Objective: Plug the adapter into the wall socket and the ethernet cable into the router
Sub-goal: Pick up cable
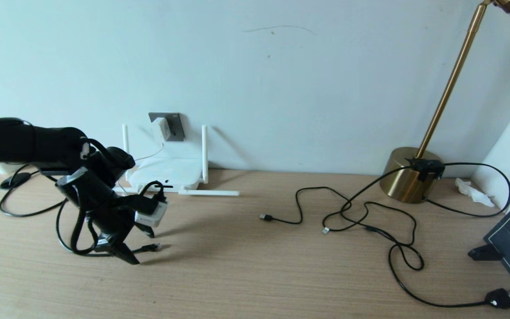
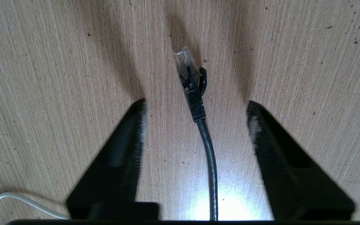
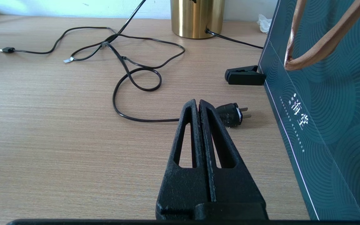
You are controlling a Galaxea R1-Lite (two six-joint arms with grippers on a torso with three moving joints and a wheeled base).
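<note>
tabletop (image 2: 42,62): wooden surface under the left pincer; the cable lies flat on it
router (image 1: 171,170): white box by the wall, up and beyond the left pincer, antennas standing; which port is free cannot be told from here
wall socket (image 1: 173,126): grey plate above the router, the adapter (image 1: 161,128) seems already seated in it, so the cable half of the task looks to be what is left
left pincer (image 2: 195,107): low over the tabletop, jaws apart with one finger on each side of the ethernet cable (image 2: 209,150), touching nothing yet
plug (image 2: 186,64): clear clip end just past the fingertips, pointing away from the wrist
advice: close on the stiff black boot right behind the clip, not the limp cable, and keep the plug in line with the fingers for aiming at the port
right pincer (image 3: 200,104): parked, jaws pressed together, empty
</note>
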